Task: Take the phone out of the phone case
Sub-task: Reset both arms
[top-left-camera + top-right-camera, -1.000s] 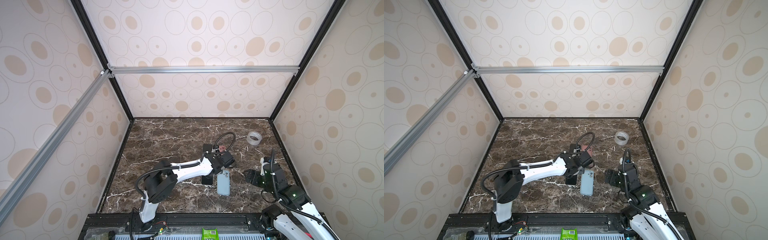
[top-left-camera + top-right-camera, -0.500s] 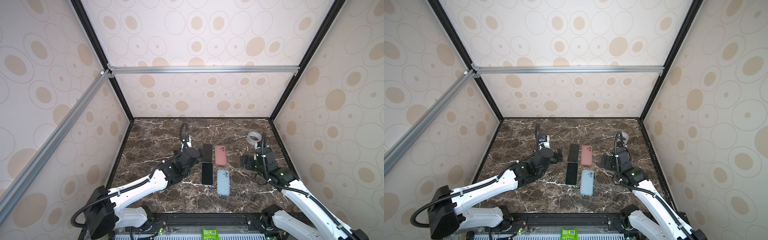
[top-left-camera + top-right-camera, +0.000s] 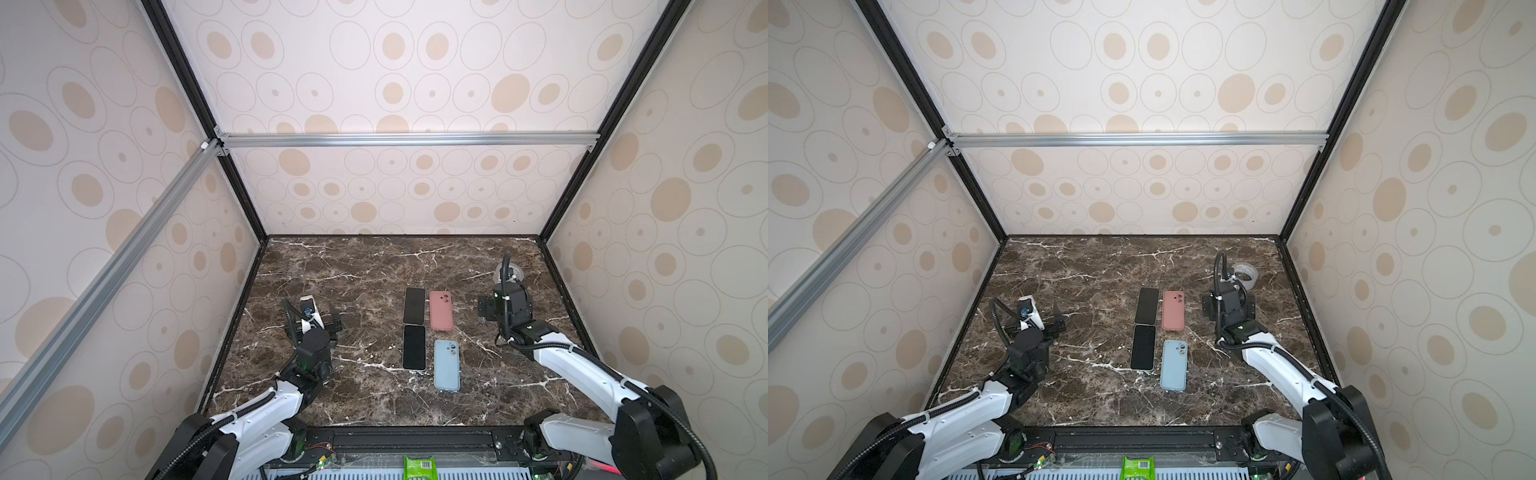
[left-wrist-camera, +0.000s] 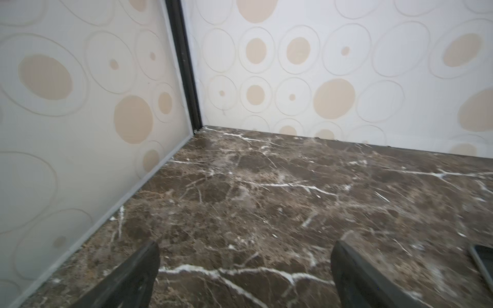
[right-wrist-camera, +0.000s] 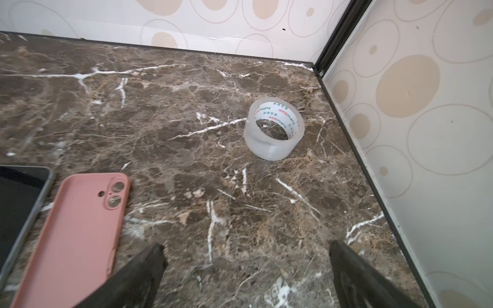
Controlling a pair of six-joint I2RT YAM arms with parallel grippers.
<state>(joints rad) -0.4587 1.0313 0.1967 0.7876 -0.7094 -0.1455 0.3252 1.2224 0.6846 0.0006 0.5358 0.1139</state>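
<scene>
Phone (image 3: 414, 306) bare beside pink case (image 3: 441, 310), long axis pointing away from the robot.
Right gripper (image 5: 246, 248) nearer than left gripper (image 4: 245, 248); both spread apart, empty.

Far phone (image 3: 414, 306) beside pink case (image 3: 441, 310), near phone (image 3: 414, 347) beside blue case (image 3: 446, 365), flat.

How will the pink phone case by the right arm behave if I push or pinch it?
The pink phone case lies flat and looks empty, its camera holes open, so it is probably light and should slide, not tip. Its thin walls and matte finish suggest soft rubber: it may flex when pinched and drag slightly on the marble table.
</scene>
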